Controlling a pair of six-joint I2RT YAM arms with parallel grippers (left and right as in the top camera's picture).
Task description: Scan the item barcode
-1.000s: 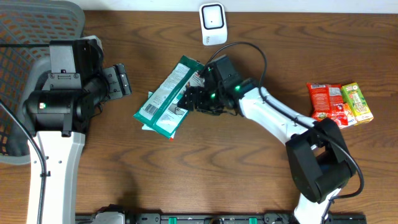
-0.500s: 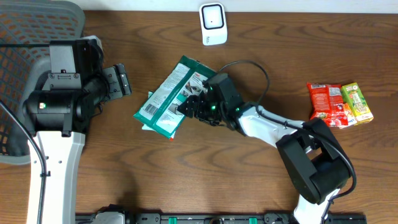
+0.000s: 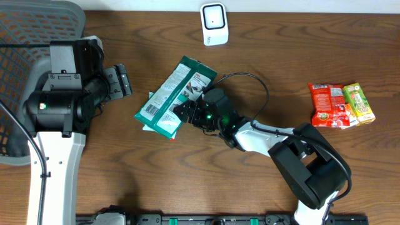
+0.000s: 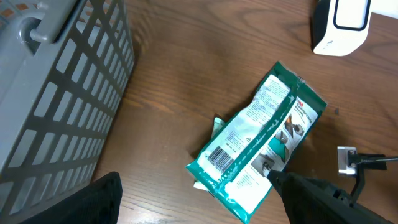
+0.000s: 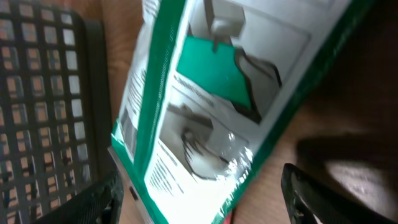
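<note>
**Clearances.** The green packet [image 3: 172,99] lies flat near the middle of the table [image 3: 187,175], long axis running diagonally, with its upper end pointing toward the white scanner [image 3: 214,24] at the far edge. Bare wood separates that end from the scanner. The barcode [image 4: 221,155] faces up near the packet's lower left end. The grey basket [image 3: 19,37] occupies the far left corner, well apart from the packet. A red packet [image 3: 328,105] and a yellow-green packet [image 3: 360,103] lie touching each other near the right edge. The near half of the table is open wood, crossed only by the two arms.

**Tools.** The right gripper [image 3: 187,112] sits low at the packet's right long edge. Its fingers are spread wide, one toward each lower corner of the wrist view, with the packet's end between them. No pinch on the wrapper is visible. The left gripper [image 3: 123,80] hangs beside the basket, jaws likewise spread wide with nothing between them, facing the packet across a gap of bare table.

**Limits of view.**
- A pale green edge shows beneath the packet's lower left end; what it belongs to cannot be told.
- The right wrist view is blurred, so contact between fingers and wrapper cannot be confirmed.
- From overhead, the right gripper covers part of the packet's right edge.
</note>
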